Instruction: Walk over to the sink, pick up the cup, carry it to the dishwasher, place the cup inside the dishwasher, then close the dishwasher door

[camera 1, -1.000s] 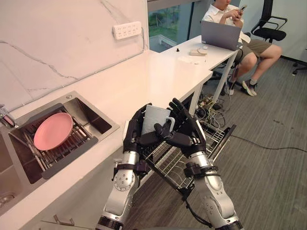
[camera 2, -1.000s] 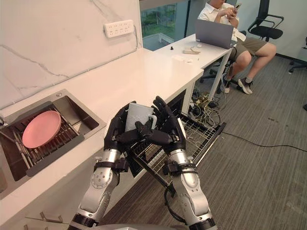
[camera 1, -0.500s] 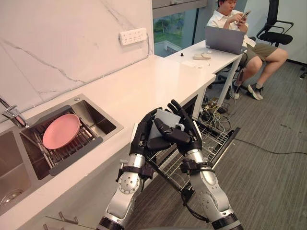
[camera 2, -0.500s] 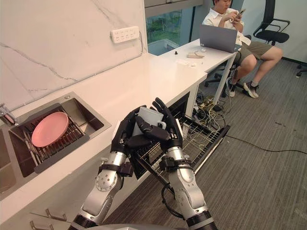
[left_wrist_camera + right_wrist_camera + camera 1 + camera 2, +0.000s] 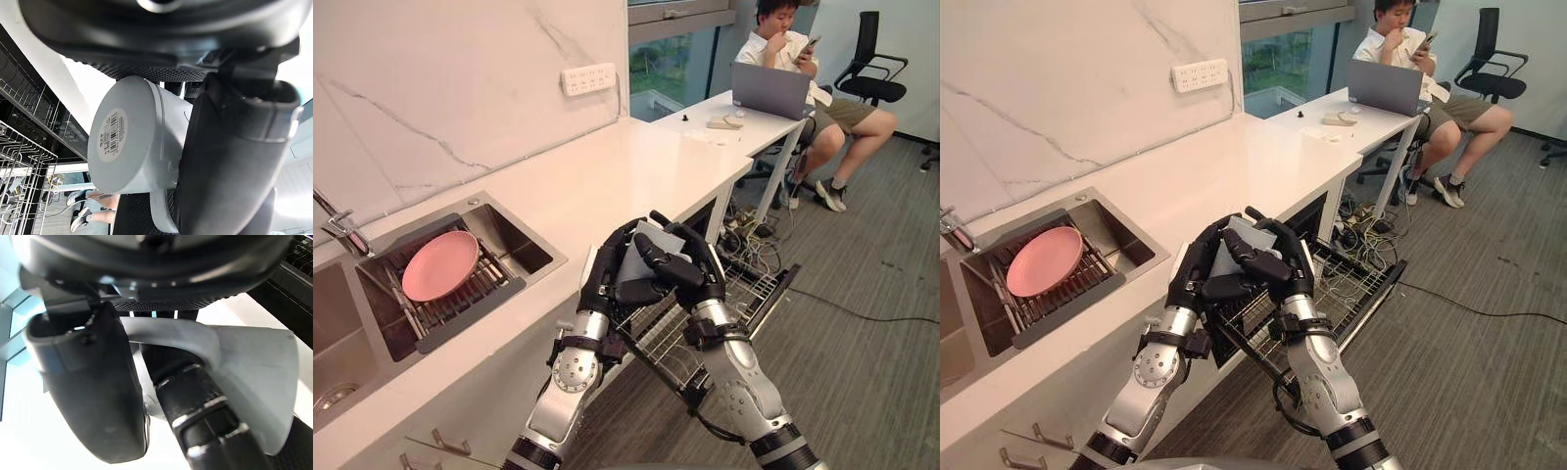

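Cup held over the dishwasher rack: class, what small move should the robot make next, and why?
Probably lower the cup down toward the wire rack. The left hand and right hand are both curled round it, and it hangs above the pulled-out rack, not yet set among the wires.

The left hand (image 5: 230, 161) clasps the grey cup (image 5: 142, 147) (barcode label (image 5: 111, 134) on its base), wire rack (image 5: 17, 161) beyond.

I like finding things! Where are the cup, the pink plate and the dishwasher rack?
cup (image 5: 146, 147), left wrist view, on its grey side.
pink plate (image 5: 440, 265), left eye view, on its middle.
dishwasher rack (image 5: 756, 286), left eye view, on its bare wires.
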Controlling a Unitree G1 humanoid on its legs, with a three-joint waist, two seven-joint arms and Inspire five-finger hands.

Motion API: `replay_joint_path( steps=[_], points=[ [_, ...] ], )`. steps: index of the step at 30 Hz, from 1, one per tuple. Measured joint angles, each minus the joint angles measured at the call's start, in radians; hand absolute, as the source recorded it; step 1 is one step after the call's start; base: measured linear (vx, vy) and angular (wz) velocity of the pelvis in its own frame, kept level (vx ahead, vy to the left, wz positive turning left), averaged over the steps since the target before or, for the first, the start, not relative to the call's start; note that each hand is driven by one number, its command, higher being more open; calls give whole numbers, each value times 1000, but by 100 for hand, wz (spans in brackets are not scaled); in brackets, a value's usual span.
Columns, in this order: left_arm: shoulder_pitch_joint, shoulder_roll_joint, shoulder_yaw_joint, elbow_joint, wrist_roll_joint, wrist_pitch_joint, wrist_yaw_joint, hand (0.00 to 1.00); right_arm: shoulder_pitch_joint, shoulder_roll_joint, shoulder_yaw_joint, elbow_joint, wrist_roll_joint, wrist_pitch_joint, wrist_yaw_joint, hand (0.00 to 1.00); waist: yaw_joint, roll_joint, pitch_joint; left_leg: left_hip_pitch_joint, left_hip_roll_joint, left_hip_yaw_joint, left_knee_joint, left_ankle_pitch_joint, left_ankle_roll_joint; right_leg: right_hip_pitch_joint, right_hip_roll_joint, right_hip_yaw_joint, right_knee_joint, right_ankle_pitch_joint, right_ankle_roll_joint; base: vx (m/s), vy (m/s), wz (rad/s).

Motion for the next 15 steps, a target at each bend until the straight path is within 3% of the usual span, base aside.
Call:
replay_joint_path(
  steps=[7, 15],
  points=[
    [20, -19, -4, -68, 52, 0, 59, 90, -1, 29, -30, -34, -23, -23, 12, 30, 0, -1, 0, 0, 2, -1, 0, 1, 0, 1, 1, -3, 0, 0, 0, 0, 0, 0],
    [48, -59, 24, -116, 99, -25, 62, 90, 1, 130, -60, -64, -236, -47, -5, 30, 0, -2, 1, 1, 2, -4, -1, 1, 0, 3, 1, -7, -1, 0, 1, 0, 0, 0]
  ],
)
